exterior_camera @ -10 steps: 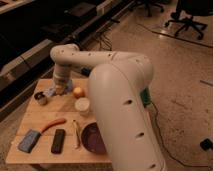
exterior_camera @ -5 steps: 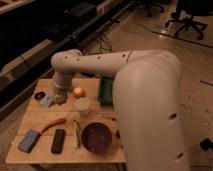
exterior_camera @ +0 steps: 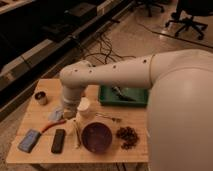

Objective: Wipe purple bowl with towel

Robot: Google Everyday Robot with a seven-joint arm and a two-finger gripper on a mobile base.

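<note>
Gripper [exterior_camera: 65, 113] is well above the left part of the wooden desk [exterior_camera: 45, 156], at the end of the big white arm [exterior_camera: 115, 75] that reaches in from the right. It is closed, and it is mostly hidden under the arm's thick wrist. The towel [exterior_camera: 55, 115], a small pale grey-blue cloth, hangs from the gripper, held above the desk. The purple bowl [exterior_camera: 96, 137] stands well apart from the gripper, near the front edge of the desk toward the middle; it is upright, and its dark glossy inside appears to hold nothing. A white cup [exterior_camera: 84, 106] stands just beside the wrist, between the gripper and the bowl; its contents cannot be seen. A small grey cup [exterior_camera: 41, 97] stands alone near the back left corner, its inside dark. A green tray [exterior_camera: 131, 101] lies at the back right of the desk, partly under the arm, with a dark item [exterior_camera: 118, 91] in it that is too blurred to name. A blue sponge [exterior_camera: 29, 140] and a black bar-shaped object [exterior_camera: 58, 141] lie at the front left, and a dark cluster [exterior_camera: 127, 136] of small pieces lies just right of the bowl.
</note>
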